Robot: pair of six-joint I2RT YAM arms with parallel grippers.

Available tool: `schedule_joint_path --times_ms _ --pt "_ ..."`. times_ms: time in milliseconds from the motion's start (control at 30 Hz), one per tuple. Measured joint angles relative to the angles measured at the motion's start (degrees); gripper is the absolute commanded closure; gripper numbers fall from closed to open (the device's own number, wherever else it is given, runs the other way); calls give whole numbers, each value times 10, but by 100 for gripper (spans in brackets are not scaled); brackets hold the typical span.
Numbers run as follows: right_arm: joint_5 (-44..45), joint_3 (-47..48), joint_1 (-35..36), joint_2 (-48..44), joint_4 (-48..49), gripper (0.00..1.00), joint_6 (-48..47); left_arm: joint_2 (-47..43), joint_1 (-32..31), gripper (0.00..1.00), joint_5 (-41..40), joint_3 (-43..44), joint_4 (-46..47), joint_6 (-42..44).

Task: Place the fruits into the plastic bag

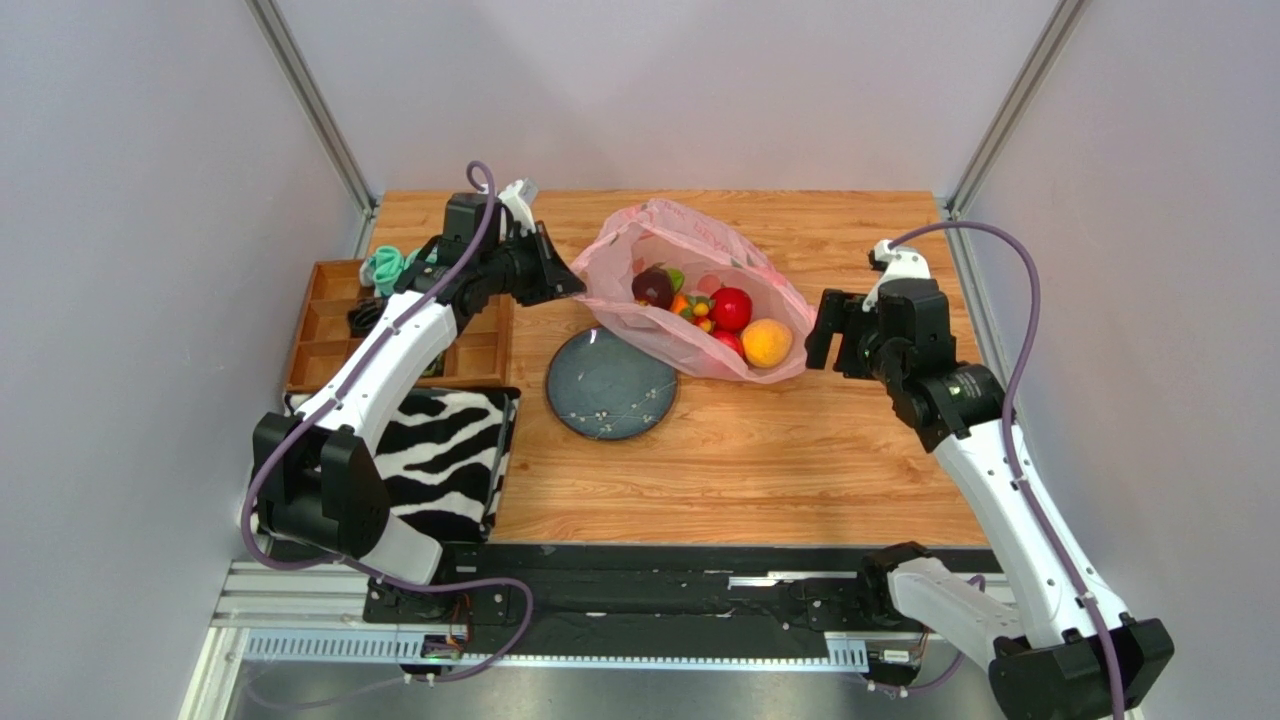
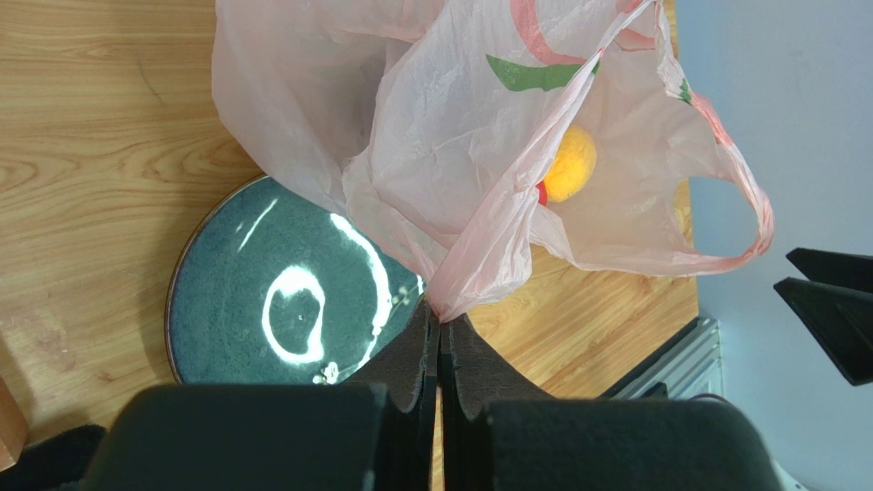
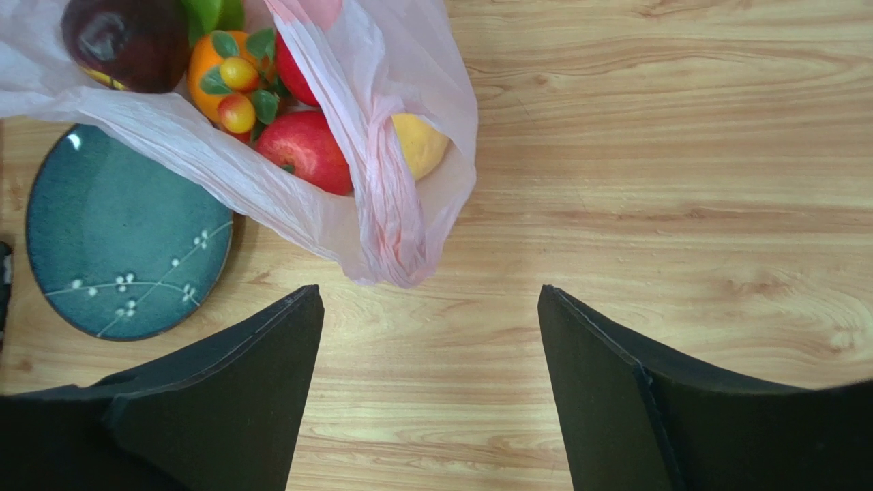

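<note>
The pink bag [image 1: 661, 240] is seen lying open toward the far middle of the wooden table [image 1: 781, 450], its near edge meeting the far rim of a dark blue plate [image 1: 612, 393]. The fruits are gathered inside it: a dark purple fruit [image 1: 652, 285], a red apple [image 1: 732, 308], a yellow-orange peach [image 1: 766, 342] and small berries with green leaves [image 3: 237, 113]. A fold of the bag's left edge is pinched between the clenched fingers of the left gripper [image 2: 441, 332]. The right gripper [image 3: 428, 302] is held spread wide just beside the bag's right end, grasping nothing. A zebra-striped cloth [image 1: 443, 450] and a wooden tray [image 1: 323, 323] are found at the table's left side.
</note>
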Motion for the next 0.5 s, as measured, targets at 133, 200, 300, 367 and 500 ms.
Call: schedule_joint_path --times_ms 133,200,300,367,500 --pt "-39 0 -25 24 35 27 3 0 0 100 -2 0 0 0" --pt "-58 -2 -33 41 50 30 3 0 0 100 -2 0 -1 0" --pt "-80 -10 -37 65 70 37 4 0 0 100 -2 0 -1 0" --pt "-93 -15 -38 83 81 46 5 0 0 100 -2 0 -2 0" --pt "-115 -15 -38 116 88 89 4 0 0 100 -3 1 -6 0"
